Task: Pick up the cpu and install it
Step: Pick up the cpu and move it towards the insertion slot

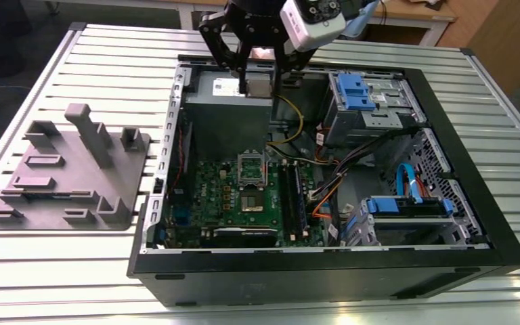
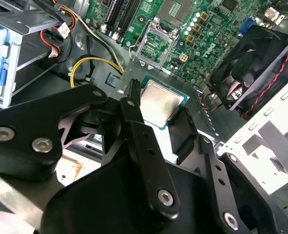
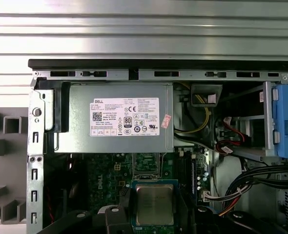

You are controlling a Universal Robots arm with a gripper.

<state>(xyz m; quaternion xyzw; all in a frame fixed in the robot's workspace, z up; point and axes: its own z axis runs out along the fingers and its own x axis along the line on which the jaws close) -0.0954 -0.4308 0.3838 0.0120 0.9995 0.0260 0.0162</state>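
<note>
claw: the gripper is clenched, its black fingers pressed on two opposite edges of the cpu
cpu position: in the exterior view the gripper holds the cpu in the air over the power supply, well apart from the socket
cpu facing: the silver-grey metal top is turned toward both wrist views, with a green rim around it; the sides look about equal, so no long axis can be made out
first wrist view: the cpu sits square between the fingers, its edges parallel to the power supply beyond it
writing: a white label on the power supply carries print and marks – not read off here
edges and room: the case lies on its side with the open face up; memory slots stand just beside the socket on the exterior view's right, and cable bundles lie further that way
beyond: a grey fixture with upright posts lies on the slatted table, outside the case on the exterior view's left
</note>
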